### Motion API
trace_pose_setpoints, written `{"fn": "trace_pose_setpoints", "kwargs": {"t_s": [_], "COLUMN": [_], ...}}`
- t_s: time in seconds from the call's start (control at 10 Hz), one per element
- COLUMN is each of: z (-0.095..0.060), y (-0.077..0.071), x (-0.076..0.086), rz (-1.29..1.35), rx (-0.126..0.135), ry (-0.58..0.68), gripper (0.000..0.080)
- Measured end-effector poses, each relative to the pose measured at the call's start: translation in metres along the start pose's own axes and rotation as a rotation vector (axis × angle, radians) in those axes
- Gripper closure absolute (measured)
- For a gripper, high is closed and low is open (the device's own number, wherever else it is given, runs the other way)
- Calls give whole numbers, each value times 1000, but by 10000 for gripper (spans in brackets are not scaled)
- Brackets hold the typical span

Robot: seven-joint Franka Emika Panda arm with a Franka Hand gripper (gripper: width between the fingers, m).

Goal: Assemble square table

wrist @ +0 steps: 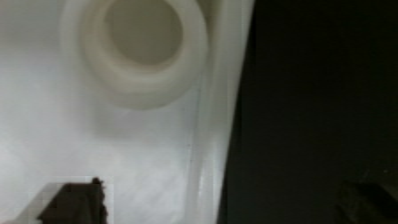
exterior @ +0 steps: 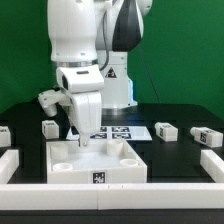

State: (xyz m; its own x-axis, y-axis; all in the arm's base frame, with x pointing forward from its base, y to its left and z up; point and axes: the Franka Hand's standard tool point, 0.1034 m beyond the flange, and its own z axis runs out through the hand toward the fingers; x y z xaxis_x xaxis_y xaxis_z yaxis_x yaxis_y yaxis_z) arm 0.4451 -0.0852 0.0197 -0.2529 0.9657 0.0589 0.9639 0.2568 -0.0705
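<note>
The white square table top lies at the front middle, rim up, with a tag on its near side. My gripper reaches down onto its far edge, a little left of the middle in the exterior view. In the wrist view the top fills one half, with a round leg socket. The top's edge lies between my fingers. One dark fingertip shows over the top; the other is lost against the black table. The gripper looks open and holds nothing. Loose white legs lie on the table: one, another, a third.
The marker board lies behind the top, by the robot's base. Another white part sits at the far left of the exterior view. Low white border rails run along the front and the right.
</note>
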Motion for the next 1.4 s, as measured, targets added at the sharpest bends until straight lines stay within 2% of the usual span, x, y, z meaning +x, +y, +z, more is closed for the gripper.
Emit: {"fn": "trace_pose_setpoints", "kwargs": {"t_s": [0.2,0.5,0.7,0.8,0.9,1.0,1.1,1.4], "z": [11,13,14,14,14,13,12,12], "y": [1,0,0,0,0,1,2,2], "x": [8,8,7,7,7,6,5,5], "rz": [27,31,33,34,34,36,37,37], "rx": [12,11,12,13,13,5,0,-1], "ry": [14,15,16,16,16,13,11,10], "gripper": [150,159,503,503,698,698,743,743]}}
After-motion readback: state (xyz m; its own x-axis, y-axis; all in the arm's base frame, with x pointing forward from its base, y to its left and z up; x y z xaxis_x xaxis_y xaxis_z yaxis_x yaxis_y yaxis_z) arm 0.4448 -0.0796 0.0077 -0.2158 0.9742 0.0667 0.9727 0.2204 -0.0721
